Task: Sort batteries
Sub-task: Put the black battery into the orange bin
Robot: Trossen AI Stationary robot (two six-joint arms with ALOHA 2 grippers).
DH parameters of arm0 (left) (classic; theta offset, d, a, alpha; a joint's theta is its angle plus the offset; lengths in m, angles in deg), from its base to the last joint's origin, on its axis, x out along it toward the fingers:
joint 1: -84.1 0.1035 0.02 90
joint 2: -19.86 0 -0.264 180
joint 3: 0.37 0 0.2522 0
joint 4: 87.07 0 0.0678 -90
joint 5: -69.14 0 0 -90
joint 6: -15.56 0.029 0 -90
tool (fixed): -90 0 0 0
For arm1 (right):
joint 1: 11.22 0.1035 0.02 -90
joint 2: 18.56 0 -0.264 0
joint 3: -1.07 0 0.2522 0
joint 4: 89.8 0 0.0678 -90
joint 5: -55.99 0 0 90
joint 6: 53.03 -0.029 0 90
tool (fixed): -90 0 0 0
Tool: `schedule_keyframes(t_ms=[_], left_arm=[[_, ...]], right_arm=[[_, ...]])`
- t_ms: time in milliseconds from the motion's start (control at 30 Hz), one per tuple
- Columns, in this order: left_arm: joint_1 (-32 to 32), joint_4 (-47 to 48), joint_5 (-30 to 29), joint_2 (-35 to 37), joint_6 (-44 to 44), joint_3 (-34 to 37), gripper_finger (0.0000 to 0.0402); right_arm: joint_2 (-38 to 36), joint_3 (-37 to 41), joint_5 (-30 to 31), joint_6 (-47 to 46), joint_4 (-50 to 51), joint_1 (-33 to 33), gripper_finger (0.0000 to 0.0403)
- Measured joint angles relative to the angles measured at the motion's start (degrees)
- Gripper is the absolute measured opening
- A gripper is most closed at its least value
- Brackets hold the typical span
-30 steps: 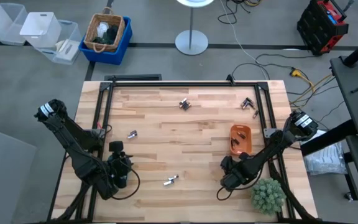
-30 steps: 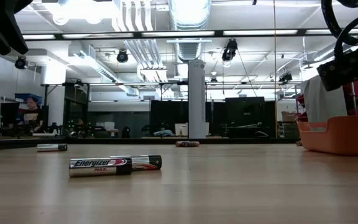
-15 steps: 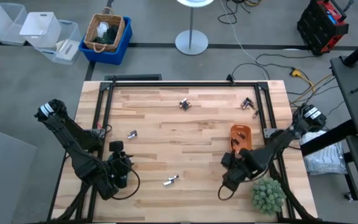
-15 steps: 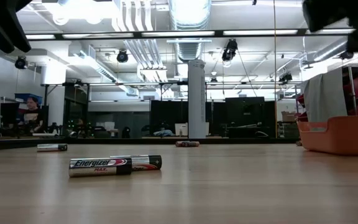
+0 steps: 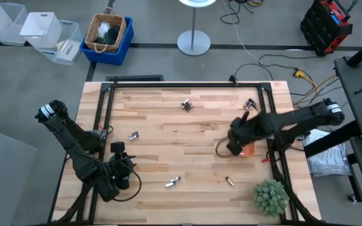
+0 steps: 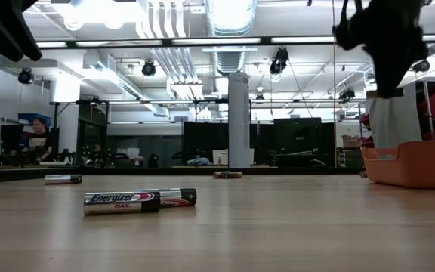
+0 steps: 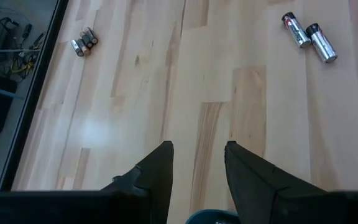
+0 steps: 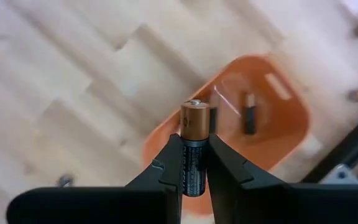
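The right gripper point(image 8: 195, 163) has swung above the orange tray point(image 8: 278, 130), pinching a battery point(image 8: 194, 146); early release could miss.

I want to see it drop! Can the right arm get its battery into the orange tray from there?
Probably yes. The right gripper holds the battery above the orange tray, and nothing shows between them.

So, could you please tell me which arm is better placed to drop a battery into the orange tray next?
Right: the right gripper already clamps a copper-topped black battery above the orange plastic tray; the left gripper waits open and empty.
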Motion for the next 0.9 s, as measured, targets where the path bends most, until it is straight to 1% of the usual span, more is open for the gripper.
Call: schedule_keyframes(t_ms=[200,367,667,900], left_arm=[[0.00,-0.47,0.01,0.00,-3.03,0.00,0.0125],[0.00,-0.69,0.03,0.00,-3.44,0.00,0.0125],[0.00,-0.83,0.03,0.00,-3.33,0.00,0.0125],[0.39,-1.82,0.01,0.00,-3.41,0.00,0.0125]], right_arm=[[-0.24,3.22,-1.30,5.10,-0.28,-9.65,0.0036],[-0.06,4.44,-2.33,7.68,-0.73,-14.15,0.0036],[0.24,6.13,-3.45,12.17,-3.53,-16.60,0.0036],[0.24,10.72,-4.40,13.21,-4.30,-16.79,0.0036]])
